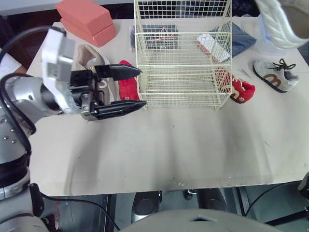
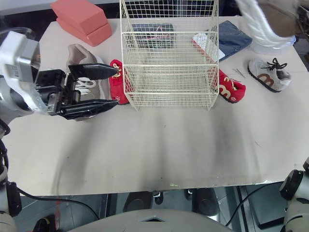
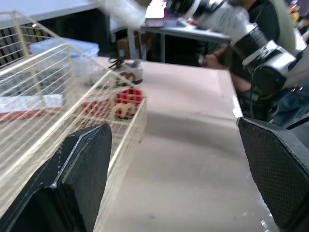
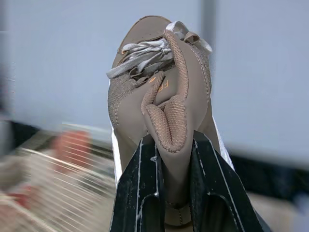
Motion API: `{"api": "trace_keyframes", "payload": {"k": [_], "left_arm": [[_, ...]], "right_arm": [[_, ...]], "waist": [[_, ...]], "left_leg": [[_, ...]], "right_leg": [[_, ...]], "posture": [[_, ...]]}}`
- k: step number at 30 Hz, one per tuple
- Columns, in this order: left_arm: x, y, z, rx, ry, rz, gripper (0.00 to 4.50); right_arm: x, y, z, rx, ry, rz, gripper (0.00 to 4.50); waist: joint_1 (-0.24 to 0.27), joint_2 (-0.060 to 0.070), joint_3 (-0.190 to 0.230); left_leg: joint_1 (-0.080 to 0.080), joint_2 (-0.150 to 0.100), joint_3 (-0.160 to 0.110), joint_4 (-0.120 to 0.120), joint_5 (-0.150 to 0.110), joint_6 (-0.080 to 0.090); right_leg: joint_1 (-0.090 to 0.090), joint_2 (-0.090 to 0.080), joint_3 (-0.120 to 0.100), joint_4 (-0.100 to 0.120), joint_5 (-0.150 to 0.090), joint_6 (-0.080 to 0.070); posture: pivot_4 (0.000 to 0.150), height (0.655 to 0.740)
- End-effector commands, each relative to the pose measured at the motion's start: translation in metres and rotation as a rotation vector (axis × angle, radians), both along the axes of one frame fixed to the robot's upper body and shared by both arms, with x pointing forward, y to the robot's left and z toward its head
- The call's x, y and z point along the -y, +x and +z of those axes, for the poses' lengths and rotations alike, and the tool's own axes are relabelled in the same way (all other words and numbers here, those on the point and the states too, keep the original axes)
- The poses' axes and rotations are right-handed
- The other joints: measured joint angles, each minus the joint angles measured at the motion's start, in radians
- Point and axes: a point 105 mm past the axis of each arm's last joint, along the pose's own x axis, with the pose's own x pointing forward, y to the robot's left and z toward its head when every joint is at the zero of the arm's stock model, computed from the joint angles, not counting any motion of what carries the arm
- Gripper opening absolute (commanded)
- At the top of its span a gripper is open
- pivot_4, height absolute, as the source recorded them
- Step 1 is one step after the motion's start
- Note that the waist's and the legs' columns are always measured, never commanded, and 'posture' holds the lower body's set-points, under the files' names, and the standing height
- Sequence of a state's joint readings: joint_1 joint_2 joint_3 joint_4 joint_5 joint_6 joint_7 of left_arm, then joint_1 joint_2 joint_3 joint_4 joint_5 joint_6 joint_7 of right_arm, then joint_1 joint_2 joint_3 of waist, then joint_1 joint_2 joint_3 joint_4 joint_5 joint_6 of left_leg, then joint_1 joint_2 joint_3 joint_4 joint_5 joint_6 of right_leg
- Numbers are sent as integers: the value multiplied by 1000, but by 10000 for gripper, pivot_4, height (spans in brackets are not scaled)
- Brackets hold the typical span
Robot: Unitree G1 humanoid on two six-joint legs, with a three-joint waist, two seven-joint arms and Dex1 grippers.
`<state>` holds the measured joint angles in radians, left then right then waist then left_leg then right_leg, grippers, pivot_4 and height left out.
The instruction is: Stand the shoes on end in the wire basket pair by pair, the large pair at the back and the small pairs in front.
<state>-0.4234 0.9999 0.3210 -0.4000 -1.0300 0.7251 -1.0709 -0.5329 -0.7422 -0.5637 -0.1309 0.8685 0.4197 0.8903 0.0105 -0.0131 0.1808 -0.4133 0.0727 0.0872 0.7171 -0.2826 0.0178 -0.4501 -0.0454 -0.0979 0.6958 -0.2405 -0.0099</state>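
A cream wire basket [image 1: 181,58] stands at the back middle of the table with nothing inside it. My left gripper [image 1: 141,87] hovers open at the basket's left front corner, nothing between its fingers [image 3: 82,169]. Just behind it lie a large tan shoe [image 1: 91,57] and a small red shoe [image 1: 127,86]. A second red shoe [image 1: 239,90] lies against the basket's right side, and a small grey sneaker [image 1: 276,75] farther right. My right gripper [image 4: 171,159] is shut on the heel collar of another large tan shoe [image 4: 159,96], held high at the back right [image 1: 282,21].
Two pink blocks [image 1: 87,20] are stacked at the back left corner. Behind the basket lie a dark item [image 1: 159,31], a red-and-white pack [image 1: 212,46] and blue cloth [image 1: 242,38]. A person [image 3: 256,17] sits beyond the table's right end. The table's front half [image 1: 169,150] is bare.
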Motion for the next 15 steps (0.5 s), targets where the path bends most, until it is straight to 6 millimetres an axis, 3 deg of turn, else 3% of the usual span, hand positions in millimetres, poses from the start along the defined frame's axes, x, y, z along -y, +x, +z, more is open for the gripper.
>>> {"api": "trace_keyframes", "payload": {"k": [1, 8, 15], "left_arm": [[-11, -4, 13, 63, -11, 20, 45000], [-38, -19, 17, 27, -22, 61, 45000], [-56, -22, 17, 17, -35, 106, 45000]], "right_arm": [[-37, -27, 4, 5, -133, 214, 355], [-77, -58, -30, -194, -420, 528, 355], [-94, -67, -49, -230, -661, 633, 355]], "waist": [[2, 0, 0], [4, -1, 1], [3, -1, 1]], "left_leg": [[0, 0, 0, 0, 0, 0], [-2, -1, -1, 1, 0, 1], [-1, 1, -2, 1, -1, 2]], "right_leg": [[0, 0, 0, 0, 0, 0], [0, -4, -2, -1, 0, 0], [0, -3, -3, 0, 0, 0]], "posture": [[1500, 6860], [1500, 6860], [1500, 6860]]}}
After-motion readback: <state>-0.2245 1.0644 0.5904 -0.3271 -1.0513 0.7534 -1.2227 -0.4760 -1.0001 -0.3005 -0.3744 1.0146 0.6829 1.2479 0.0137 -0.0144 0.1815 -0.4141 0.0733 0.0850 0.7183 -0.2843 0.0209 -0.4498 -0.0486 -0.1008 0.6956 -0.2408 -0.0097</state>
